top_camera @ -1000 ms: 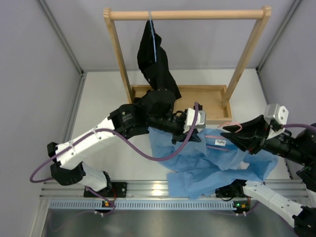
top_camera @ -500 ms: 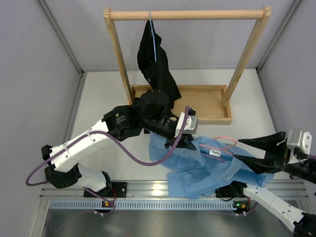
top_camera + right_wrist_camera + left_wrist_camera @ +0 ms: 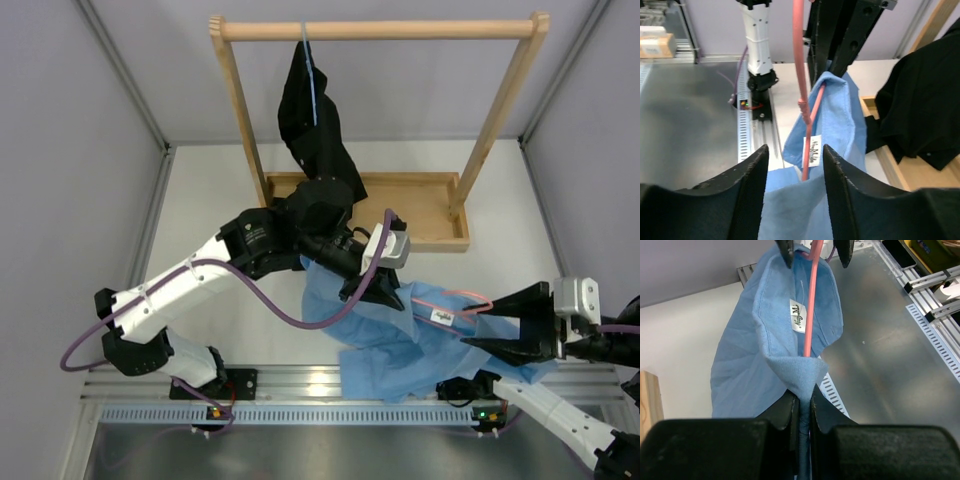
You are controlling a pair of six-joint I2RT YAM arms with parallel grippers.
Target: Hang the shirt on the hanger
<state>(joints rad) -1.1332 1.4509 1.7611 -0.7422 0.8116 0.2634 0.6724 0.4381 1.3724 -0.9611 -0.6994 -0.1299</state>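
We saw a lab cell; grey panels (image 3: 60,150) walled a white table (image 3: 200,200); an aluminium rail (image 3: 300,380) edged it.

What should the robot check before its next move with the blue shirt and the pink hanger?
1. Left gripper pinching the light blue button-up shirt: ok, shut on a fold.
2. Right gripper holding the thin pink wire hanger: not ok, jaws open, wire loose in the gap.
3. Hanger wire running into the shirt beside the small white neck label: ok.
4. Hanger in both shoulders: cannot tell, fabric hides it.
5. Black garment hanging on the wooden rack, away from both grippers: ok.
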